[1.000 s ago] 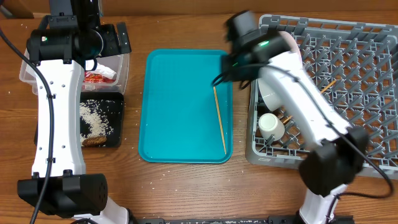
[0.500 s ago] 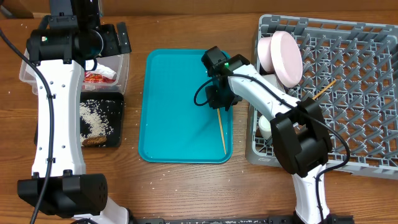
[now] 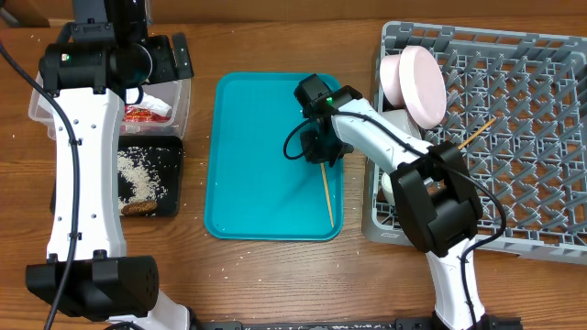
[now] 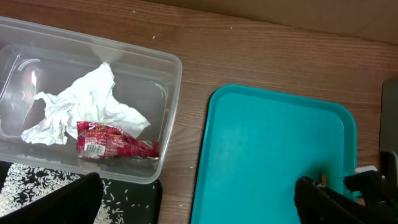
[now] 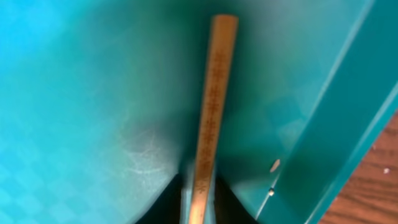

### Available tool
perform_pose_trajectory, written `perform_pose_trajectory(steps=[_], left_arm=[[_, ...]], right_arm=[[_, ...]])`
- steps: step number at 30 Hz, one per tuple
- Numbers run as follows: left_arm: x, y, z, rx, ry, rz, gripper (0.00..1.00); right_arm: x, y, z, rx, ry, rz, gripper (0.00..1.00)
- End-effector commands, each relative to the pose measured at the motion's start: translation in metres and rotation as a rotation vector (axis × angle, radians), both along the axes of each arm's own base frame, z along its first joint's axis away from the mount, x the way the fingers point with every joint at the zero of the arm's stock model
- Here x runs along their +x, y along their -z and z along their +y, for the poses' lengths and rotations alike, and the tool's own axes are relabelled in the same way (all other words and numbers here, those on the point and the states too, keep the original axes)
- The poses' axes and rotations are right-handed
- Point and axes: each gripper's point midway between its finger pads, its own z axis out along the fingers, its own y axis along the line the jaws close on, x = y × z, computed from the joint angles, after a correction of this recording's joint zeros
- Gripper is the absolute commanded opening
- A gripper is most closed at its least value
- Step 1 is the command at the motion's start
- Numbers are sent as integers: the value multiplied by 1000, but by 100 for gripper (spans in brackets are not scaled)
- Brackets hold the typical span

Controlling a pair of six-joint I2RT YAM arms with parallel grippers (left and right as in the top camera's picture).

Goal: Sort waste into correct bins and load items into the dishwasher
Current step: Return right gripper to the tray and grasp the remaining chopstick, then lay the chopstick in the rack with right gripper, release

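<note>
1. The right gripper (image 3: pixel 320 154) has come down from the 1 o'clock corner of the teal tray (image 3: pixel 257 183) to its 3 o'clock side, low over the tray floor.
2. The top third of the chopstick (image 3: pixel 327 197) is now hidden beneath it; 1 second ago the whole length showed. In the wrist view the fingertips (image 5: pixel 177 205) are closing in on both sides of the chopstick.
3. The right arm was stretched and blurred over the 9 o'clock edge of the rack (image 3: pixel 523 137). It is now folded, its dark elbow over the rack's 8 o'clock corner.
4. The round plate (image 3: pixel 417 82) at the rack's 11 o'clock corner, mostly covered before, is in full view.
5. Over the last 0.5 second the gripper only edged slightly toward 9 o'clock.
</note>
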Motion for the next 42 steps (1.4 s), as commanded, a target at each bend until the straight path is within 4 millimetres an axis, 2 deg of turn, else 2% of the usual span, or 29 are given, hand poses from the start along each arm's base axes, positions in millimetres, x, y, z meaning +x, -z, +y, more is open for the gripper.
perform_pose_trajectory(steps=[1,6,9,12,16,18,20,22,24,27,29,32,36,39,40,41,42], left_arm=[[1,-4,-1,5,14,-11,100],[1,-4,-1,5,14,-11,100],[1,-4,-1,5,14,-11,100],[1,-4,-1,5,14,-11,100],[1,-4,-1,5,14,-11,100],[1,-4,-1,5,14,-11,100],[1,-4,-1,5,14,-11,100],[1,-4,-1,5,14,-11,100],[1,-4,-1,5,14,-11,100],[1,-4,-1,5,14,-11,100],[1,-4,-1,5,14,-11,100],[1,-4,-1,5,14,-11,100],[1,-4,-1,5,14,-11,100],[1,-4,-1,5,14,-11,100],[1,-4,-1,5,14,-11,100],[1,-4,-1,5,14,-11,100],[1,-4,-1,5,14,-11,100]], right_arm=[[-12,26,-2,-25,-4,62,6],[-11,24,-2,-23,-4,59,4],[-3,4,-2,-9,6,37,4],[14,-42,0,29,21,-29,4],[39,-124,-12,93,67,-153,4],[50,-166,-30,118,117,-213,4],[59,-201,-58,132,186,-262,4],[66,-224,-94,125,303,-299,4],[73,-237,-143,98,468,-323,4],[76,-236,-214,84,707,-310,4],[75,-229,-257,75,849,-296,4],[72,-213,-307,86,1005,-272,4],[65,-186,-339,85,1080,-230,4],[57,-166,-354,70,1117,-195,4],[55,-160,-358,66,1128,-185,7],[52,-155,-361,63,1137,-175,22],[50,-150,-364,60,1145,-165,32]])
